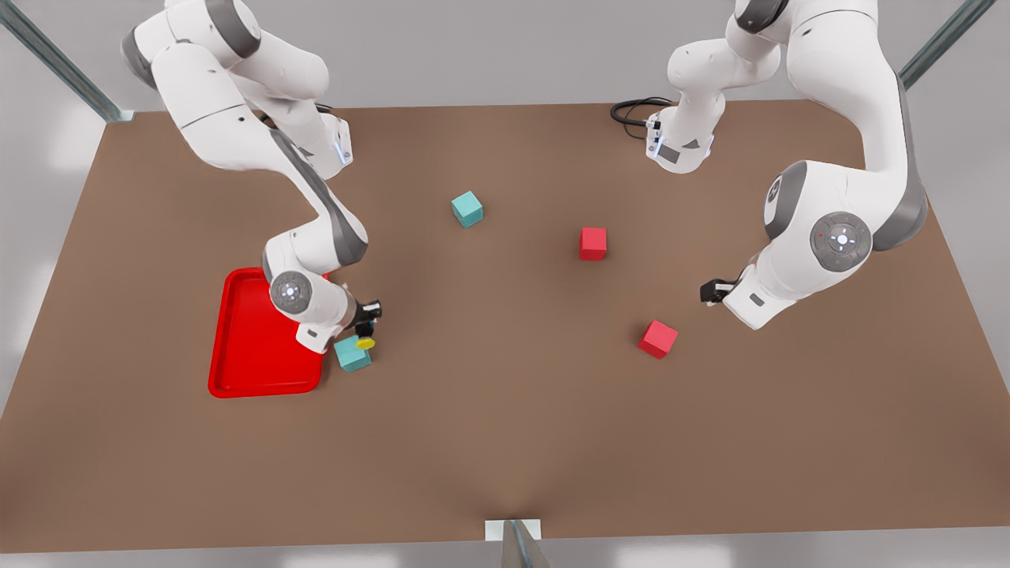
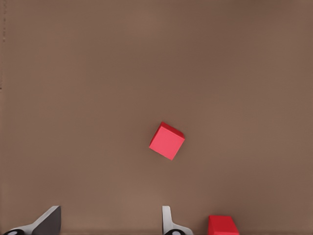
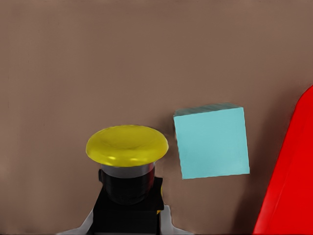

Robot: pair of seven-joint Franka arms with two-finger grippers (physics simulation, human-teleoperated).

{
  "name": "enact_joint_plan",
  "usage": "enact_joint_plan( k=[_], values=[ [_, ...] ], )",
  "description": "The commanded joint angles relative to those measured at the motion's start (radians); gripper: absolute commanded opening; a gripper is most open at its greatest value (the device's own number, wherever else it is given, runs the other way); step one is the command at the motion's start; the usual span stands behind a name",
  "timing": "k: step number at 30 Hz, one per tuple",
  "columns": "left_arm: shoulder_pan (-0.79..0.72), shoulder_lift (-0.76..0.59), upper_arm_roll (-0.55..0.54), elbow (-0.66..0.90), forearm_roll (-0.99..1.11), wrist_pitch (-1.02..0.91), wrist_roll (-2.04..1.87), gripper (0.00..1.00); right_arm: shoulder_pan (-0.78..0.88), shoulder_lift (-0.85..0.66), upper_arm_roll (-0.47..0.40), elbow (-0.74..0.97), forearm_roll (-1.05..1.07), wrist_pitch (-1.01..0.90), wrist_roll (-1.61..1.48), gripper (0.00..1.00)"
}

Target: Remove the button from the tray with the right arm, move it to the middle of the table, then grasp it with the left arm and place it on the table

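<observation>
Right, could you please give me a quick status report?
Right gripper shut on button, clear of tray. Left gripper open, waiting above table. Teal cube beside button.

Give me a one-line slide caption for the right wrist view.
Right tool shut on the yellow-capped button, held above the table beside a teal cube, the red tray at the edge.

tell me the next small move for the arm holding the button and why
Probably carry the button toward the table's middle. The right claw grips its dark base; it is already outside the tray, beside a teal cube. The left claw waits open near two red cubes.
</observation>
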Motion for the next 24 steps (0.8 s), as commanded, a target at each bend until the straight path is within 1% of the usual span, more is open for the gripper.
enact_joint_plan(
  k=[1, 2, 3, 5, 7, 8, 10, 13, 14, 19, 20, 24],
  values=[
    [0.0, -0.001, -0.001, 0.0, 0.001, -0.006, -0.024, 1.0, 0.16, 0.03, -0.094, 0.09, 0.145, -0.139, 0.458, 0.43],
    [0.0, -0.001, -0.001, 0.0, 0.001, -0.006, -0.024, 1.0, 0.301, 0.06, -0.201, 0.152, 0.203, -0.142, 0.491, 0.44],
    [0.003, -0.001, -0.001, 0.0, 0.001, -0.006, -0.024, 1.0, 0.436, 0.122, -0.293, 0.267, 0.257, -0.169, 0.541, 0.44],
    [0.002, -0.001, 0.001, 0.0, 0.001, -0.006, -0.024, 1.0, 0.588, 0.252, -0.375, 0.459, 0.286, -0.197, 0.645, 0.44],
    [0.002, -0.001, -0.001, -0.001, 0.001, -0.006, -0.024, 1.0, 0.7, 0.35, -0.421, 0.606, 0.333, -0.198, 0.734, 0.45],
    [0.002, -0.001, -0.001, -0.001, 0.001, -0.007, -0.024, 1.0, 0.79, 0.407, -0.47, 0.693, 0.359, -0.199, 0.801, 0.45],
    [0.002, -0.001, -0.001, -0.001, 0.001, -0.01, -0.024, 1.0, 0.844, 0.468, -0.471, 0.758, 0.364, -0.197, 0.852, 0.45],
    [0.002, 0.002, 0.001, -0.001, 0.001, -0.007, -0.026, 1.0, 0.872, 0.557, -0.464, 0.85, 0.363, -0.18, 0.867, 0.46],
    [0.0, 0.004, -0.001, -0.001, 0.001, -0.007, -0.026, 1.0, 0.872, 0.576, -0.462, 0.858, 0.362, -0.156, 0.864, 0.46],
    [-0.003, 0.005, 0.001, 0.004, 0.001, -0.003, -0.029, 1.0, 0.867, 0.62, -0.47, 0.874, 0.359, -0.151, 0.855, 0.46],
    [-0.003, 0.004, -0.001, 0.004, 0.018, -0.006, -0.029, 1.0, 0.867, 0.637, -0.473, 0.908, 0.359, -0.151, 0.854, 0.47],
    [-0.003, 0.005, -0.001, 0.005, 0.021, -0.004, -0.03, 1.0, 0.866, 0.675, -0.473, 0.933, 0.355, -0.151, 0.854, 0.48]
  ],
)
